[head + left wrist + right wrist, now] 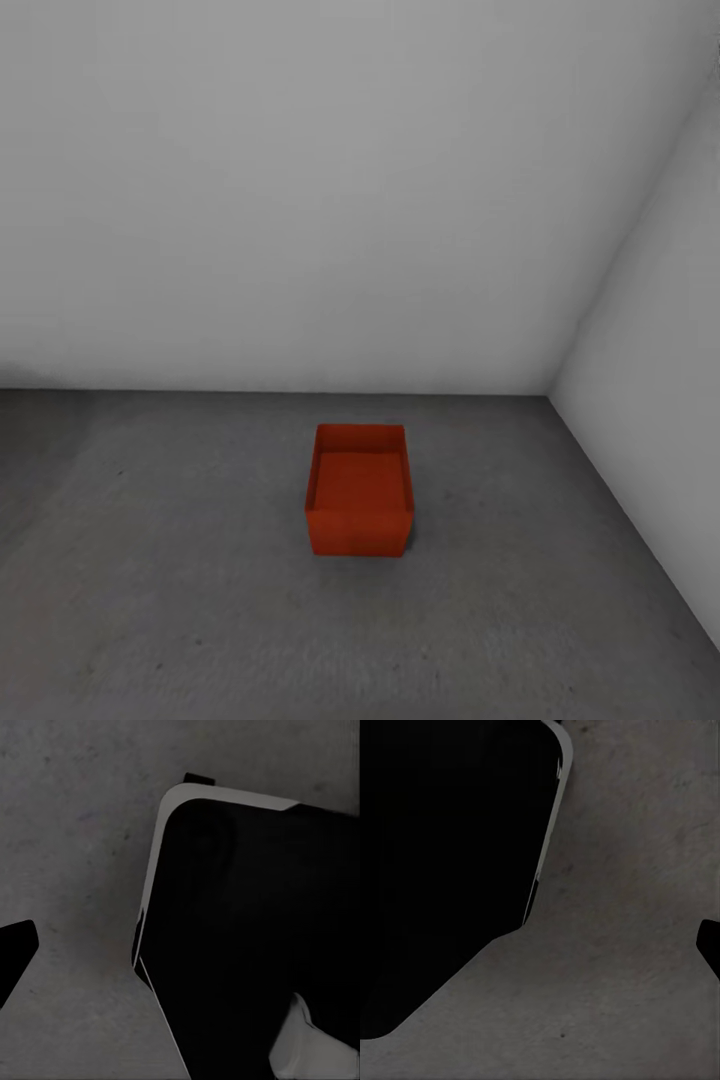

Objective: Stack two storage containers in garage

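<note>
One red-orange storage container (359,492) stands on the dark grey concrete floor (150,600) of the garage. It sits upright with its open top facing up, and its inside looks empty. It is not far from the back wall (300,200), and it is nearer to the right wall (670,400) than to the left side of the floor. A strip of bare floor lies between the container and the back wall, so the container does not touch either wall. The two plain grey-white walls meet in a corner behind the container and to its right. A small dark shadow lies on the floor at the right front corner of the container.

In the left wrist view, a large black body of the robot (262,930) with a pale grey rim hangs over the mottled floor (75,832). A dark pointed part shows at one edge of this picture, but it is too little to tell if the left gripper is apart or together.

In the right wrist view, a similar black body (442,870) with a thin grey edge covers much of the picture above the same grey floor (622,967). A small dark tip appears at one edge. One cannot tell from it how the right gripper's fingers stand.
</note>
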